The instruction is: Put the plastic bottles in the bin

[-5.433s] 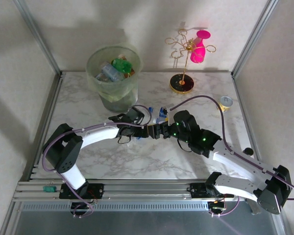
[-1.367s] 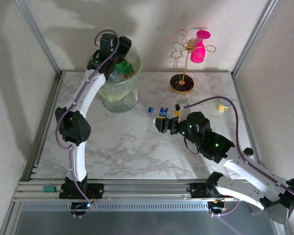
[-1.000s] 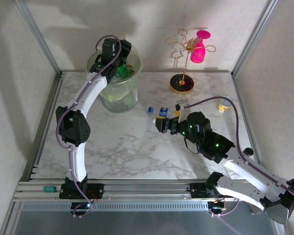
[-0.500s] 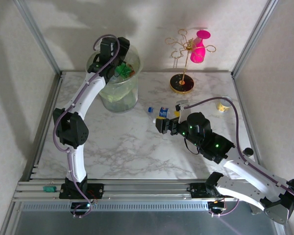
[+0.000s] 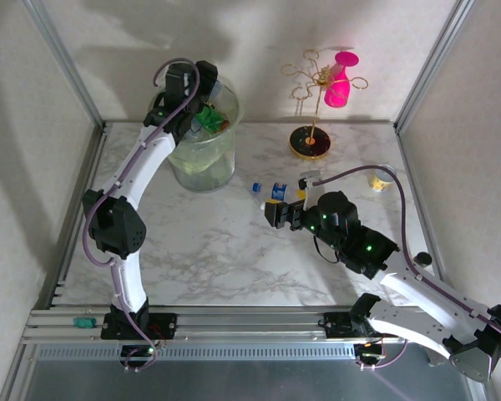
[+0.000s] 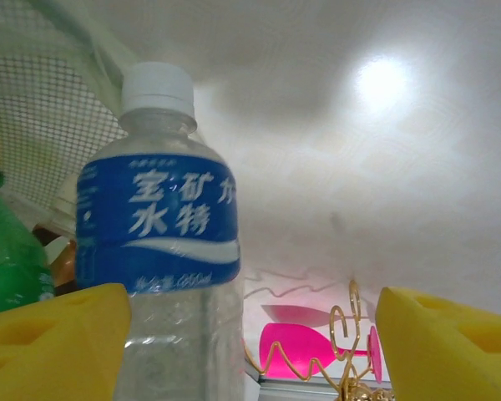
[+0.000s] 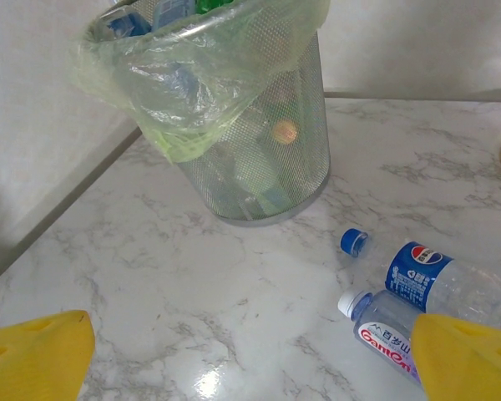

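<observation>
Bottles mostly binned, by the look of it.

Top cam: the bin (image 5: 202, 163) sits at the table's 11 o'clock, packed w/ bottles nearly to the rim. The left arm reaches over it, left gripper (image 5: 202, 115) right at its mouth. Two plastic bottles (image 5: 271, 190) lie on the marble approx. mid-table, just beyond the tips of the right gripper (image 5: 275, 213), at its 12 o'clock. Pink cup (image 5: 338, 83) hangs on the gold stand (image 5: 309, 144) at 1 o'clock, silver can (image 5: 384, 175) at 3. None of those are task items.

Left wrist cam: yellow fingers (image 6: 54, 342) stand wide apart. A blue-label bottle (image 6: 159, 242) w/ white cap is upright between them, close against the finger at 8 o'clock, w/ a clear gap to the one at 4. So it isn't clamped; the left gripper is closing. A green bottle (image 6: 8, 267) is at 9 o'clock, bin mesh behind it.

Right wrist cam: the right gripper is spread wide w/ nothing between the tips. The bin w/ its thin liner (image 7: 192, 75) is at 12 o'clock. A blue cap (image 7: 353, 241) is on one of the two bottles, which are at 4 o'clock, side by side, near the right-hand finger.

Tally, as I judge it: one bottle at the bin, two left on the table, both handy for the right arm.
</observation>
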Controlling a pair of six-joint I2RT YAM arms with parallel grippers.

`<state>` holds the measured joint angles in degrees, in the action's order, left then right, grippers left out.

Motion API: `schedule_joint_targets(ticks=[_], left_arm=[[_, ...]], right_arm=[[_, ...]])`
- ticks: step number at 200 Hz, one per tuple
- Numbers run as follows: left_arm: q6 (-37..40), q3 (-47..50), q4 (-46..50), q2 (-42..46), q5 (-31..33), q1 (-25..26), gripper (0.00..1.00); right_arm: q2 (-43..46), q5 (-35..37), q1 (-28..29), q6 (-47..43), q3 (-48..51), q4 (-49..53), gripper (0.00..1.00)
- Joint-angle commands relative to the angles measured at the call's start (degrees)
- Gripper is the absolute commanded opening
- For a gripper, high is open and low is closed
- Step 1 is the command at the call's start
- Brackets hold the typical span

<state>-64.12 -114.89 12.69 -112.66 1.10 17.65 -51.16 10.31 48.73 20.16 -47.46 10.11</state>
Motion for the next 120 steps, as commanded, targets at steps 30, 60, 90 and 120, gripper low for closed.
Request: schedule_joint_targets(ticks=[30,60,90,120], left_arm=[[2.33,-1.95,1.95,4.08,1.27,-0.19,0.73],[7.78,-3.21,3.89,6.08,3.28,-0.27,0.7],[13.62,-8.38,2.75,2.47,-1.79,-1.01,0.64],[15.37,-14.16,-0.44,-3.61,-11.13,-1.38,0.55]], right_arm=[[0.9,0.4,-0.21,-0.62,-0.96,0.08,0.98],[0.77,0.94,-0.23,-0.79,-1.13,0.17,0.98],[0.04,1.69,-0.2,-0.49,-1.36,0.01,0.97],[-0.81,1.59,-0.22,-0.42,-2.01,0.59,0.97]])
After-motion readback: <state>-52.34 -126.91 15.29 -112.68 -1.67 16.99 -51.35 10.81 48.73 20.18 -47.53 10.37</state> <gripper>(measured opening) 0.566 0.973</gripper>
